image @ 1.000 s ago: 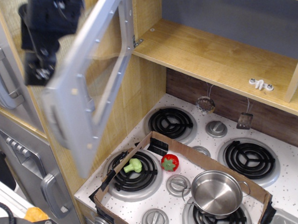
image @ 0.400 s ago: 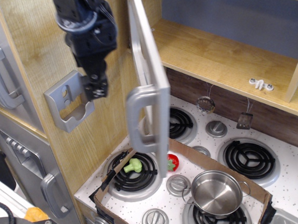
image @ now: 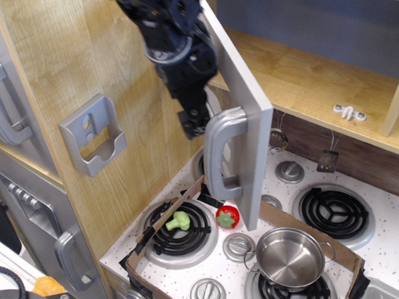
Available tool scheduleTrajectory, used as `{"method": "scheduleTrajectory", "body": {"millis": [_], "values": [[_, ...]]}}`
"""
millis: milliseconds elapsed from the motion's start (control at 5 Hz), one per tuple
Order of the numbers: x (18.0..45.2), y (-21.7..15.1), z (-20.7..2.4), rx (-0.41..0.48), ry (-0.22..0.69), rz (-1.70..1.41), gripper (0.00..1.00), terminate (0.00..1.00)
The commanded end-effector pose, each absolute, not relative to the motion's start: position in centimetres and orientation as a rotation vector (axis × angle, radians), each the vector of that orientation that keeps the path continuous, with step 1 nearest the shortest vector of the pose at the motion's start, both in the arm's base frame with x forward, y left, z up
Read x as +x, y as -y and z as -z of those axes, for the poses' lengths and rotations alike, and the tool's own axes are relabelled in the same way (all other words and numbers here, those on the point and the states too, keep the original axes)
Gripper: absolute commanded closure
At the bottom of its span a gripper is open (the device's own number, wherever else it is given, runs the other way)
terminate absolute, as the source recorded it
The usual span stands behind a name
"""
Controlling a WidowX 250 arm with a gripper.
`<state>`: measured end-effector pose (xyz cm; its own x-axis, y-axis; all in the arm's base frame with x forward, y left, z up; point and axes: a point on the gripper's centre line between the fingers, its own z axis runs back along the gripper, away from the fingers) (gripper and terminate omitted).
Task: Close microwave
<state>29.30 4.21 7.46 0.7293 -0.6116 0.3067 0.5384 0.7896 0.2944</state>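
Observation:
The microwave's silver-grey door (image: 253, 119) stands half open, swung out over the stove, with its outer face and curved grey handle (image: 220, 154) turned to the left front. Its window and buttons do not show from this angle. The microwave's opening (image: 304, 68), with a wood floor and a blue-grey back wall, lies to the door's right. My black gripper (image: 195, 124) hangs from the upper left, right beside the handle's top on the door's outer face. Its fingers look pressed together and hold nothing.
A grey wall holder (image: 93, 144) is fixed to the wood side panel. Below is a white stove with a cardboard tray (image: 302, 228) holding a steel pot (image: 289, 256), a red strawberry (image: 227, 216) and green broccoli (image: 177, 221). Grey cabinet handles (image: 2, 112) are at the left.
The door has swung from wide open at the left towards its opening on the right. My gripper followed it rightward and a little down, staying against its outer side.

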Motion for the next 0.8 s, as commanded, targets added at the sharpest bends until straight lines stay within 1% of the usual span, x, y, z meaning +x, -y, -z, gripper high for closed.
{"method": "scheduleTrajectory", "body": {"millis": [0,400,600], "values": [[34.0,-1.5,-8.7,0.175,0.516,0.671,0.0,0.0],[37.0,0.4,-8.9,0.179,0.584,0.7,0.0,0.0],[38.7,1.2,-9.7,0.185,0.595,0.722,0.0,0.0]]}}
